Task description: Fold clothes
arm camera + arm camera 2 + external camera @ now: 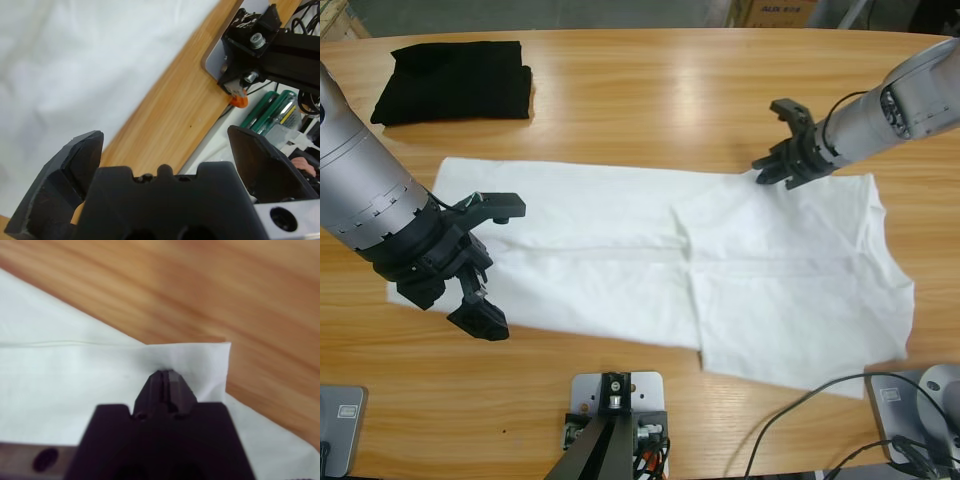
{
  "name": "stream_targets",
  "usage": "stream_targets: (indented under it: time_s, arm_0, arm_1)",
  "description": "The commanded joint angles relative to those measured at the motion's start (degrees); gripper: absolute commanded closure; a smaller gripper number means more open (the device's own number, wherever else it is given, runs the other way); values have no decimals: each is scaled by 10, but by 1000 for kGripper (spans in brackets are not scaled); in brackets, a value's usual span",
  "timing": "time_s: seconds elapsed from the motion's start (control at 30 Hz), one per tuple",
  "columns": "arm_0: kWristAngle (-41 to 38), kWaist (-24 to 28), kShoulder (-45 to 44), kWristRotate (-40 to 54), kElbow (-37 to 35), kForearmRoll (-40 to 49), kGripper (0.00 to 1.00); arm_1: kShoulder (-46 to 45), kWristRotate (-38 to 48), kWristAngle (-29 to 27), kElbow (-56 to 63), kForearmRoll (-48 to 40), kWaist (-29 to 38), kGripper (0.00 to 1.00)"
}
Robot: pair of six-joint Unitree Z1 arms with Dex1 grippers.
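My left claw (pixel 485 262) hangs released over the T-shirt's (pixel 620 260) left end. T-shirt lies flat mid-tabletop (pixel 650 90), right part folded over. My right claw (pixel 782 150) is clenched on its far edge.

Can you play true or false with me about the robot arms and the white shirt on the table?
1. The right tool is pinched shut on the white T-shirt. True.
2. The left tool is holding the shirt. False: it is open, with nothing in it.
3. A black folded garment lies on the wooden table, apart from the shirt. True.
4. The white shirt is rolled up in a ball. False: it lies spread flat, with one part folded over.
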Motion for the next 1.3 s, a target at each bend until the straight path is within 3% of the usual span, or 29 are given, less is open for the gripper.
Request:
stream_targets:
  time_s: [0.03,0.07,0.1,0.13,0.17,0.2,0.3,0.37,0.53,0.63,0.8,0.93,1.3]
  arm_0:
    - [6,-4,3,-7,12,-5,27]
    - [6,-4,4,-7,11,-5,27]
    - [6,-4,6,-7,11,-5,27]
    - [6,-4,8,-7,10,-6,27]
    - [5,-4,10,-7,10,-9,24]
    - [4,-4,11,-7,11,-11,20]
    - [23,-2,13,-10,14,-12,9]
    - [59,27,2,-24,20,-15,12]
    - [12,228,-49,-51,30,-48,1]
    - [2,286,-49,-102,48,-48,0]
    - [2,287,-46,-144,137,-106,2]
    - [-14,311,-65,-175,205,-142,105]
    - [-27,311,-23,-173,224,-193,105]
  arm_1:
    - [-56,-57,-86,12,-14,-29,1000]
    - [-75,-71,-86,12,-15,-29,1000]
    - [-94,-82,-80,11,-13,-29,915]
    - [-116,-86,-73,11,-4,-27,460]
    - [-140,-83,-62,9,13,-20,106]
    - [-163,-65,-55,6,52,-9,11]
    - [-227,5,-49,6,122,65,0]
    - [-259,44,-65,18,127,112,0]
    - [-300,74,-62,40,161,128,0]
    - [-293,74,-58,33,170,138,0]
    - [-268,87,-59,30,166,154,0]
    - [-268,87,-61,31,166,155,0]
    - [-283,88,-65,37,170,155,4]
